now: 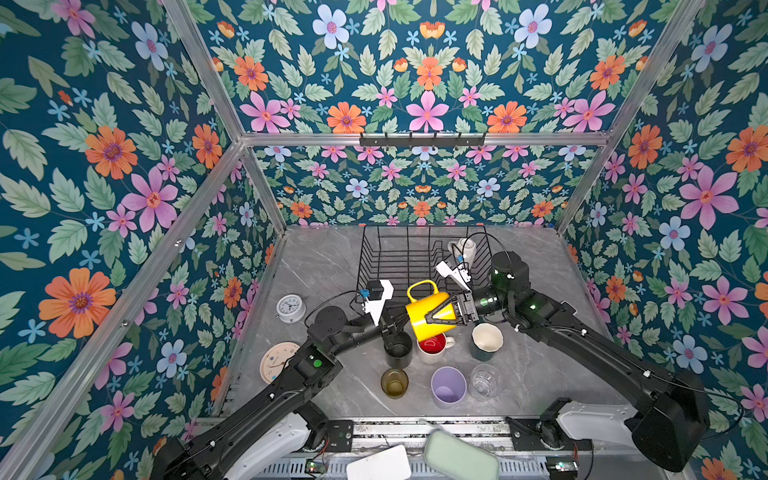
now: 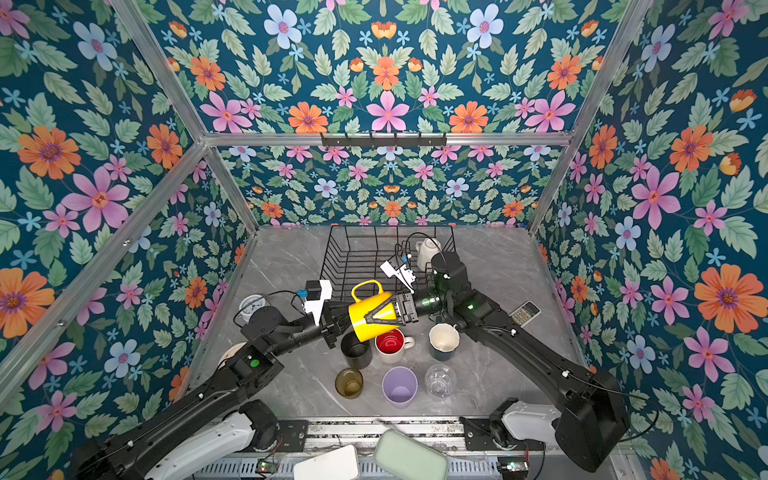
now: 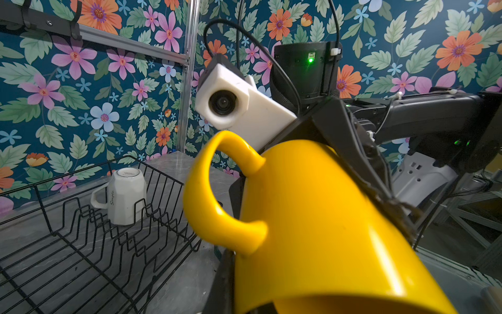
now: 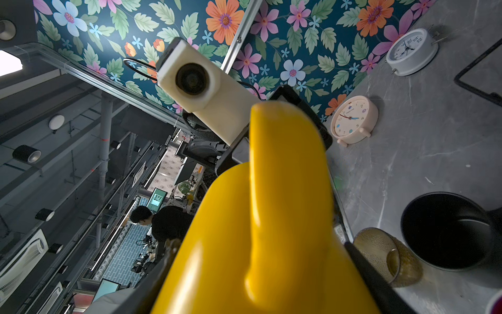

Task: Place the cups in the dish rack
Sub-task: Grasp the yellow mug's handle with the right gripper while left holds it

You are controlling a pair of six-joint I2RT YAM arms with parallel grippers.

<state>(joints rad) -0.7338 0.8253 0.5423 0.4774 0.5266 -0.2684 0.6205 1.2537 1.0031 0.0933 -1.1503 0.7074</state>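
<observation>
A yellow mug (image 1: 424,316) (image 2: 365,320) (image 3: 312,217) (image 4: 258,231) hangs tilted in the air just in front of the black wire dish rack (image 1: 365,249) (image 2: 332,253) (image 3: 81,217). My left gripper (image 1: 400,323) (image 3: 239,285) is shut on its rim. My right gripper (image 1: 432,320) (image 4: 260,244) clasps its body, with fingers pressed on both sides. A white mug (image 1: 465,249) (image 3: 126,195) stands upside down in the rack. On the table below stand a black mug (image 1: 398,349), red-inside mug (image 1: 432,347), teal mug (image 1: 486,340), olive glass (image 1: 394,382), lilac tumbler (image 1: 448,386) and clear glass (image 1: 484,380).
Two round clocks (image 1: 290,308) (image 1: 276,361) sit left of the left arm. A remote control (image 2: 524,312) lies right of the right arm. A hook rail (image 1: 422,140) hangs on the back wall. A pale green item (image 1: 459,455) lies at the front edge.
</observation>
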